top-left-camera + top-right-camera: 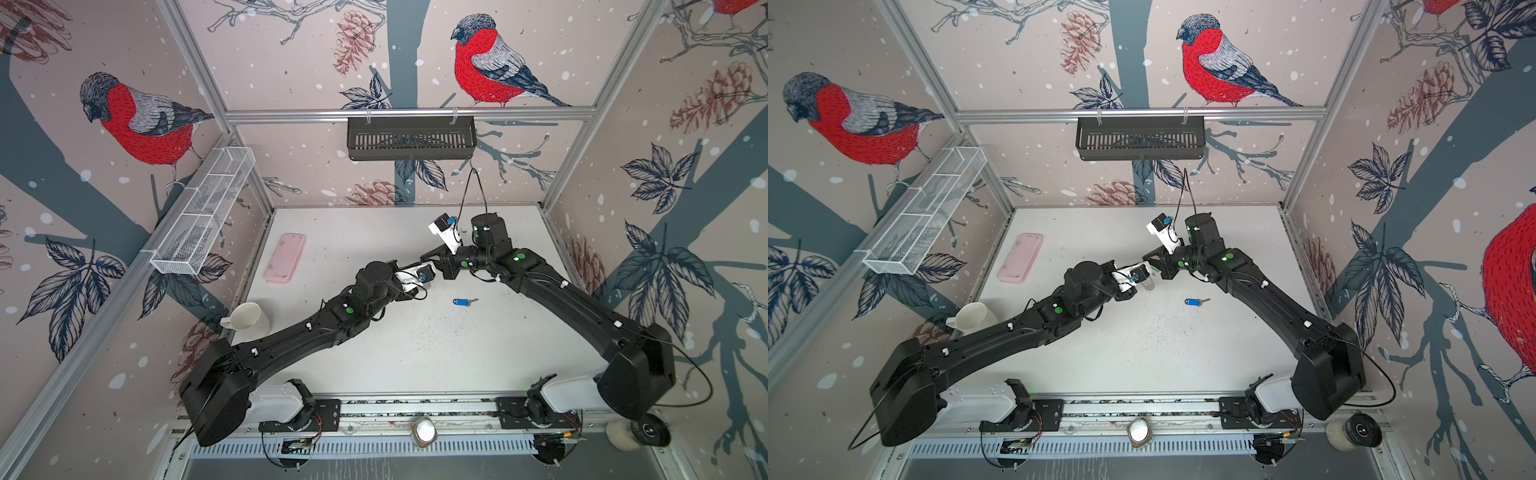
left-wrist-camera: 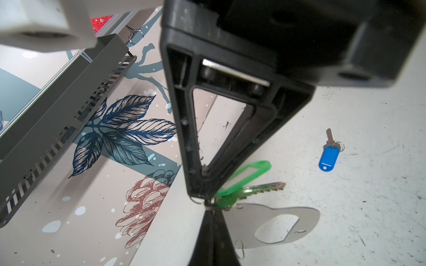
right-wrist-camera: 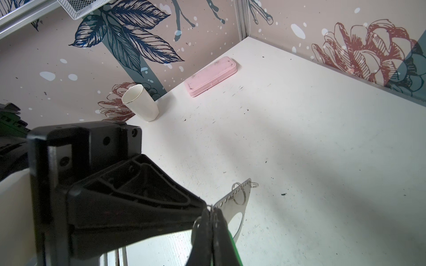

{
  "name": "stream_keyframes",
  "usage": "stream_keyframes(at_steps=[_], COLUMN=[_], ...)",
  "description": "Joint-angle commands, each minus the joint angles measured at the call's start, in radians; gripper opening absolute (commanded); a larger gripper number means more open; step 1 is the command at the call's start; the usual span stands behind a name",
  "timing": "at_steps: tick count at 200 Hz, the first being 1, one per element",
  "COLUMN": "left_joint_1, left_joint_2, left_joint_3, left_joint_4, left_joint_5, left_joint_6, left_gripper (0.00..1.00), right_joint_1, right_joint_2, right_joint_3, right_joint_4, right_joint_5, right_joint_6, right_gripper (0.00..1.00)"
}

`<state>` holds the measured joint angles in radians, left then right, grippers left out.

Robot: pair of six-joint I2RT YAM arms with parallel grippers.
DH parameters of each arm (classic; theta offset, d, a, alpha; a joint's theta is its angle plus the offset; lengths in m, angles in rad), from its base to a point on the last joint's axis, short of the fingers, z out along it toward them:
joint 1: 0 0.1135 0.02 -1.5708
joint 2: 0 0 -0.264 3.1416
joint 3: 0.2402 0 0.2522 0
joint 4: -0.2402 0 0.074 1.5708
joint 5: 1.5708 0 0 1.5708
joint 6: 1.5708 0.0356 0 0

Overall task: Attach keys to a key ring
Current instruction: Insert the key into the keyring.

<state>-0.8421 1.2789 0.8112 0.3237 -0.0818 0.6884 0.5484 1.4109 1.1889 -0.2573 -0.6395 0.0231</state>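
Key ring (image 2: 306,214): flat grey plate, lifted clear of the table (image 1: 415,353) near mid-workspace and tilted; oval cutout and row of small holes plain in the right wrist view (image 3: 224,207). Wire rings (image 3: 239,195) dangling from the holed edge.

Left gripper (image 2: 208,210): fingers pressed together, tip at one end of that holed edge. Right gripper (image 3: 211,214): fingers pressed together too, tip meeting the left one nose to nose at the same spot. Cannot tell which of plate, wire ring or key loop sits in which pinch.

Green-tagged key (image 2: 244,178): off the table as well, hanging right at the meeting tips, tag and blade fanned out just beside the plate.

Blue-tagged key (image 1: 463,302): flat on the table, alone, apart from the plate, nearer the tips than the arm bases, between the two arms.

Pink case (image 3: 211,77) and white mug (image 3: 140,103): along the left wall, well apart from everything else.
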Motion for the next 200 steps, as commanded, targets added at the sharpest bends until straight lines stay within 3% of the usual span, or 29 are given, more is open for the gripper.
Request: stream_keyframes(at_steps=[1,200], left_joint_1=[-0.005,-0.006], left_joint_2=[-0.008,-0.051], left_joint_3=[0.004,-0.020], left_joint_4=[0.066,0.090], left_joint_5=[-0.008,0.012], left_joint_6=[0.008,-0.002], left_gripper=[0.00,0.00], right_joint_1=[0.000,-0.066], right_joint_2=[0.004,0.000], right_joint_3=[-0.003,-0.054], right_joint_4=[-0.031,0.040], right_joint_5=[0.011,-0.110], right_joint_6=[-0.009,0.026], right_gripper=[0.00,0.00])
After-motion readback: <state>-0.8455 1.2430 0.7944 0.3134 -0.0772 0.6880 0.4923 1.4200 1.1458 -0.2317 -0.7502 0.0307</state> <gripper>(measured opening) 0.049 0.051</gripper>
